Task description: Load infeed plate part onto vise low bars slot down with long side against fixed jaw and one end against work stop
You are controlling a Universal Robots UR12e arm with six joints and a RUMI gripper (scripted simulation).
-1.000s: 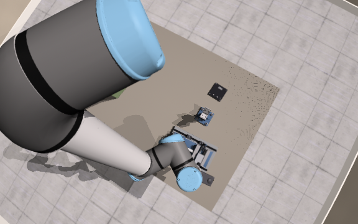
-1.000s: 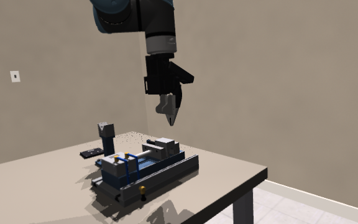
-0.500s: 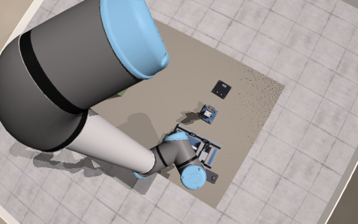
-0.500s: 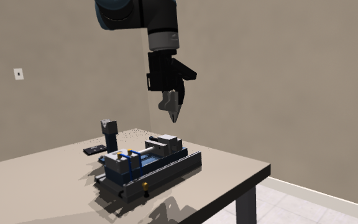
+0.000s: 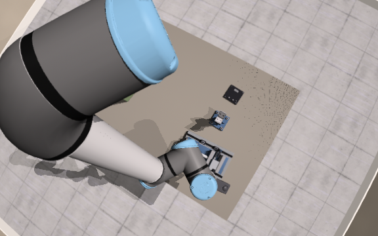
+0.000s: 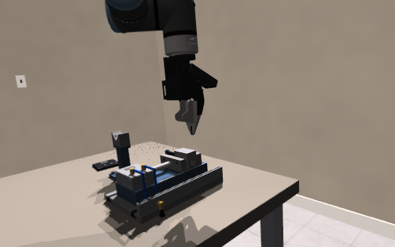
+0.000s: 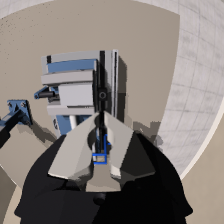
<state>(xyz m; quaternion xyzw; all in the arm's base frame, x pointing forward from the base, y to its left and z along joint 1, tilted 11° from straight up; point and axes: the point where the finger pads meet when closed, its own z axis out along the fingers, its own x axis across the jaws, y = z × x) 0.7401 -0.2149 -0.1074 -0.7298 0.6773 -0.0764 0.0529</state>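
Plain beige walls (image 6: 304,103) all round, a white switch plate (image 6: 20,81) on the left one. Tan table (image 6: 259,178) on a dark leg (image 6: 271,224), grey tiled floor (image 5: 323,39), pale baseboard (image 6: 348,213).

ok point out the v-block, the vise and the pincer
v-block (image 6: 120,137), exterior view, its notched grey head
vise (image 6: 214,173), exterior view, its long dark base rail
pincer (image 6: 192,130), exterior view, shut fingertips, holding nothing
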